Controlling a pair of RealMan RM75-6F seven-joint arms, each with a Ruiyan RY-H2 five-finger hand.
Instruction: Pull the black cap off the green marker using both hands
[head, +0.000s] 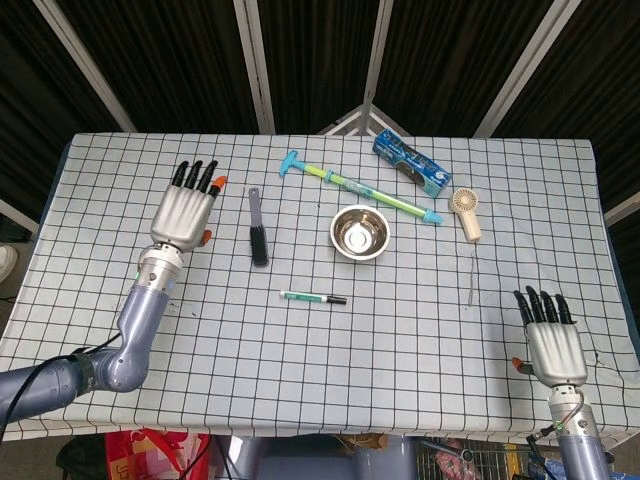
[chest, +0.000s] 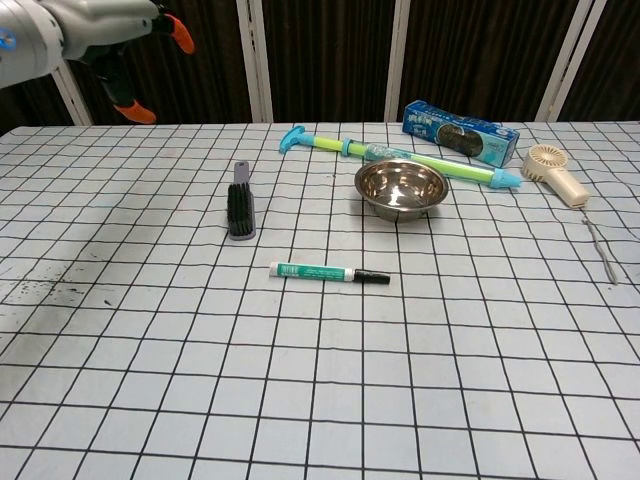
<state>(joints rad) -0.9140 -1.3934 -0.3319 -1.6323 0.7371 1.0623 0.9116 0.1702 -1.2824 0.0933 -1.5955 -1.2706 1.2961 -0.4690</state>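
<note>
Leftmost, the left hand (head: 183, 212) hovers above the checked table (head: 120, 180) with its fingers straight and spread, gripping nothing; in the chest view its body and orange-tipped fingers (chest: 180, 33) show at the top left corner. Just to that hand's right lies a dark brush (head: 257, 231), lengthwise away from the robot. Further right of the left hand and nearer the robot than its palm lies the green marker (head: 306, 296), flat on the table, its black cap (head: 338, 299) on the end pointing toward the right hand and seated on the barrel. Neither hand touches the marker; it sits between them, nearer the left one. Beyond the marker, a steel bowl (head: 359, 232) stands upright, and behind it a long green and blue tube toy (head: 355, 187) runs slantwise. A blue box (head: 412, 163) lies at the far edge, with a cream handheld fan (head: 466, 212) nearby. Farthest right, the right hand (head: 553, 342) is at the table's near corner, fingers extended and apart, empty, well apart from the marker.
</note>
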